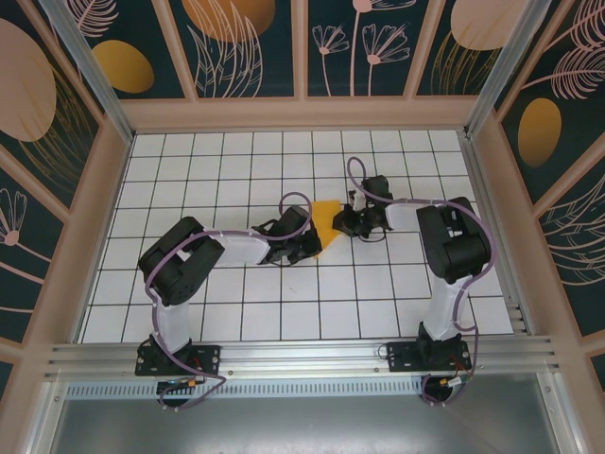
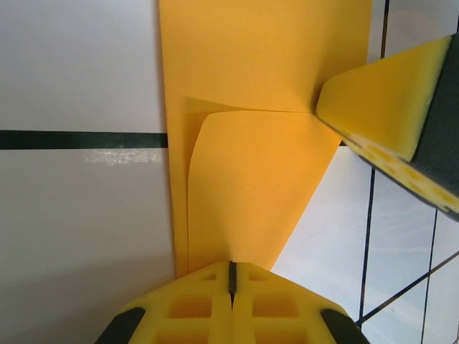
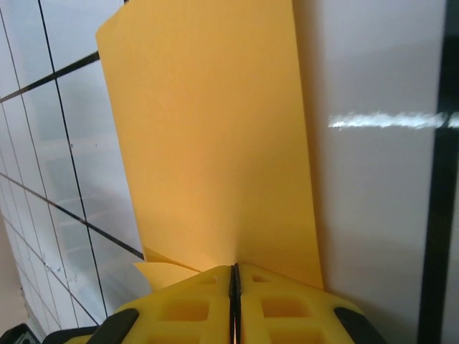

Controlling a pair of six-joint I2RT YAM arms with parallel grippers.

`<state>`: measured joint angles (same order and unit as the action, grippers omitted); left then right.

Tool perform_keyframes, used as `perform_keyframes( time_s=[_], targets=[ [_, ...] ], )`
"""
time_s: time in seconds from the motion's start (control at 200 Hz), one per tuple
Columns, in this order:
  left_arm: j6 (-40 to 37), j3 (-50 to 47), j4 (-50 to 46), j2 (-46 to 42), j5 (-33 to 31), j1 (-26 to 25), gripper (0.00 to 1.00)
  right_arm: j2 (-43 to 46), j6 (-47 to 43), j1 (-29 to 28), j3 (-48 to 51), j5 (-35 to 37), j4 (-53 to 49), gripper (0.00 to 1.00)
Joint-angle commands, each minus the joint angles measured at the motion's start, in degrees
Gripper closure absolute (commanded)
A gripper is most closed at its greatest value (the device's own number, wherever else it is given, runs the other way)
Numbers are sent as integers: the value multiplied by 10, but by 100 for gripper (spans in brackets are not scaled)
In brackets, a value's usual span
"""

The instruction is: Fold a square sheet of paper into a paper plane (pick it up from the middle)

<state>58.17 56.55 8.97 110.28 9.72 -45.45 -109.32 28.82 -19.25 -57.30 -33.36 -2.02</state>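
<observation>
The orange-yellow sheet of paper point(image 1: 327, 223) lies on the white grid table between my two arms, folded into layers. My left gripper point(image 1: 314, 243) is shut on its near-left edge. In the left wrist view the yellow fingertips point(image 2: 231, 268) pinch the paper point(image 2: 251, 172) where a curved flap overlaps a flat layer. My right gripper point(image 1: 343, 223) is shut and presses on the opposite edge. Its yellow finger point(image 2: 384, 97) meets the paper at a crease. In the right wrist view the gripper point(image 3: 234, 269) presses on the sheet point(image 3: 208, 143), and a small folded corner point(image 3: 161, 271) pokes out to the left.
The white tiled table point(image 1: 236, 170) has black grid lines and is walled by wooden rails and dark floral panels point(image 1: 246, 43). An aluminium rail point(image 1: 302, 355) runs along the near edge by both arm bases.
</observation>
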Motion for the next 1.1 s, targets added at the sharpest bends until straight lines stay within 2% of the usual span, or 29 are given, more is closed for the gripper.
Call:
perform_keyframes(
  time_s=[0.0, 0.215, 0.385, 0.575, 0.811, 1.091],
  targets=[
    [-2, -28, -96, 13, -30, 3, 100, 15, -5, 9, -22, 42, -20, 91],
    [-2, -25, -91, 16, -27, 3, 100, 73, -21, -16, -10, 29, -34, 91],
    [-3, -23, -93, 17, -29, 3, 100, 63, -27, -53, 12, 6, -34, 93],
    [-2, -24, -96, 16, -30, 3, 100, 30, -34, -60, 18, -4, -34, 96],
    [-4, -28, -100, 14, -30, 3, 100, -8, -53, -37, 14, 1, -35, 97],
    [-9, -33, -91, 27, -14, 2, 100, -30, -68, 38, -10, -10, -23, 97]
  ],
)
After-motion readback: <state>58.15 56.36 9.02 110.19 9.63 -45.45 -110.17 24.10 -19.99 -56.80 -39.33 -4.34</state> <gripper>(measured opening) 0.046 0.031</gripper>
